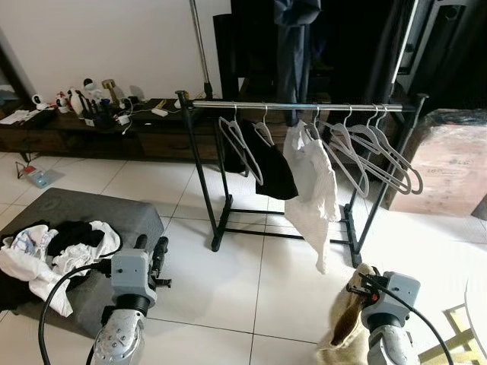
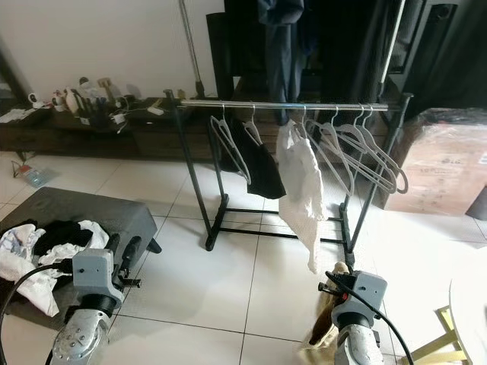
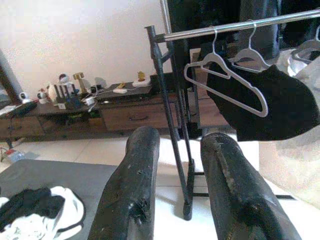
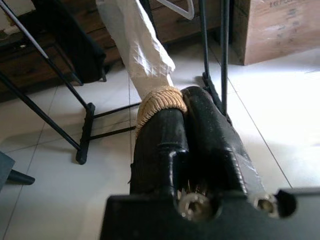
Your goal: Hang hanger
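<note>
A black clothes rack with a silver rail [image 1: 304,106] stands ahead on the tiled floor. On it hang an empty grey hanger [image 1: 240,144], a black garment [image 1: 270,163], a white garment [image 1: 316,190] and several empty grey hangers [image 1: 373,152] at the right end. My right gripper [image 1: 358,287] is low, in front of the rack's right foot, shut on a tan knitted garment [image 1: 346,331] that droops below it. The fabric wraps the fingertips [image 4: 172,107]. My left gripper [image 1: 152,255] is open and holds nothing, over the ottoman's corner.
A grey ottoman [image 1: 114,213] at lower left carries a pile of black and white clothes [image 1: 53,251]. A dark low cabinet [image 1: 76,129] with small items runs along the back wall. A cardboard box [image 1: 453,163] stands right of the rack.
</note>
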